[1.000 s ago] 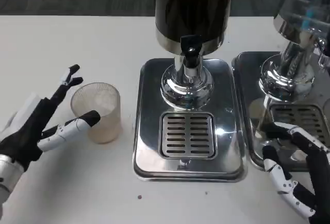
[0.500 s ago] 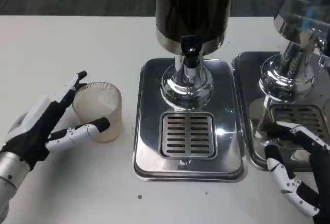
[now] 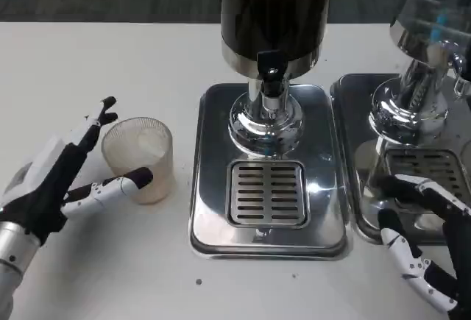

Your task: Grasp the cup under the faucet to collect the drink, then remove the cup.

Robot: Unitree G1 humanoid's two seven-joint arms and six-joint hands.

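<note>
A translucent plastic cup [image 3: 140, 158] stands upright on the white table, left of the dispenser's steel tray [image 3: 268, 243]. My left hand [image 3: 62, 180] lies open around its left side: the upper fingers reach past its far rim, and a lower finger lies against its near wall. The dark drink dispenser [image 3: 276, 11] stands above the tray, its black tap [image 3: 270, 66] over the slotted drip grate [image 3: 267, 193], which holds nothing. My right hand [image 3: 423, 243] hovers half open at the lower right, above the edge of a second tray [image 3: 346, 114].
A second dispenser with a chrome base [image 3: 416, 107] stands at the right over its own grate [image 3: 430, 165]. Bare white table stretches to the left and along the front edge.
My left hand drew in closer to the cup, then eased back a little toward the left. The cup and my right hand stay where they were.
</note>
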